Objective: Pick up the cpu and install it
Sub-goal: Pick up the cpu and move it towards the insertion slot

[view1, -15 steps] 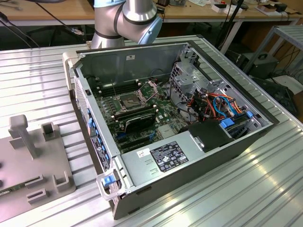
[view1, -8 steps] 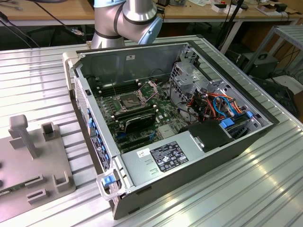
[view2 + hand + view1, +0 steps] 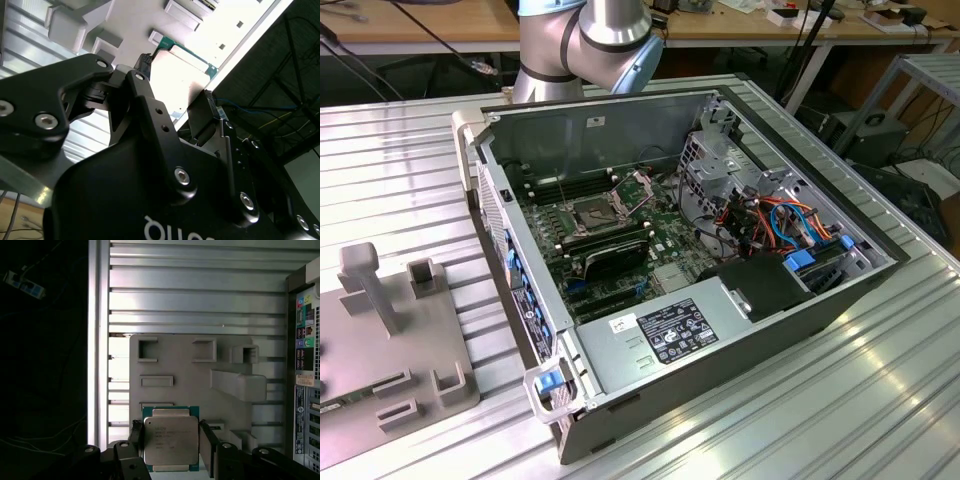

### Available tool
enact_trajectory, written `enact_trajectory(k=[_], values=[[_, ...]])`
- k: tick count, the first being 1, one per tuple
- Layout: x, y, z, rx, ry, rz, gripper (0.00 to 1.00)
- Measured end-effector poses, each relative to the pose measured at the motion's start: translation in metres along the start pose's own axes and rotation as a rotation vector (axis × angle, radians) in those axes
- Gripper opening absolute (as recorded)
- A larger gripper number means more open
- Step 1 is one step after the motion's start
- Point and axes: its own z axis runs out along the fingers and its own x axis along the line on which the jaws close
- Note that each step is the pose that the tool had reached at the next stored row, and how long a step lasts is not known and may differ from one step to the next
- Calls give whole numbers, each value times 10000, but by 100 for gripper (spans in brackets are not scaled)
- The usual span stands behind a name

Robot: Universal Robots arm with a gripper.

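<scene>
The cpu (image 3: 171,440) is a small square chip with a dull silver top and a green rim. My gripper (image 3: 170,431) is shut on it, one black finger (image 3: 135,436) against each side. It hangs well above the grey holder plate (image 3: 200,375). The second wrist view shows the cpu (image 3: 182,80) tilted between the same fingers (image 3: 146,60). In the exterior view the open socket (image 3: 592,212) sits on the green motherboard (image 3: 665,225) inside the computer case, its metal plate hinged up, and the arm's elbow (image 3: 590,40) stands behind the case.
The open computer case (image 3: 720,330) lies on a ribbed metal table (image 3: 880,380), with memory sticks, cables (image 3: 770,220) and a power supply (image 3: 665,335) inside. The grey holder plate (image 3: 380,340) with raised blocks lies at the exterior view's left. Workbenches stand behind.
</scene>
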Motion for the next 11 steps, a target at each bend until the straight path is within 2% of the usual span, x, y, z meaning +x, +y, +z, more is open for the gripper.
enact_trajectory(k=[3,11], values=[[-1,1,-23,0,0,0,55],[-1,1,-26,0,0,0,55]])
